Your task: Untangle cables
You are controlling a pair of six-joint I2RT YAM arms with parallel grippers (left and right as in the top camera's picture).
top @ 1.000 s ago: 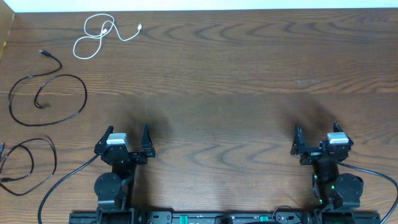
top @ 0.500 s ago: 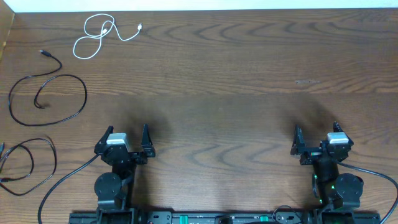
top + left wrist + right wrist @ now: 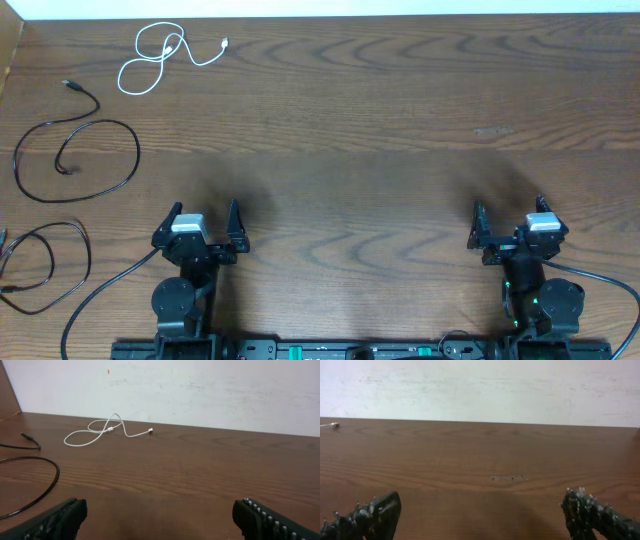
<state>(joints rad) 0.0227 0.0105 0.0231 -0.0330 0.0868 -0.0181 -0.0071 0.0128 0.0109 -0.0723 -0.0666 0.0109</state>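
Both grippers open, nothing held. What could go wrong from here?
1. The lower black cable lies at the left edge of the table, beside the left arm's thick cable. A grab there could catch the wrong one or push the cable off.
2. The white cable crosses itself; pulling one end may tighten a knot.
3. All cables lie far left, likely beyond the right gripper, so the left gripper may have to work alone.
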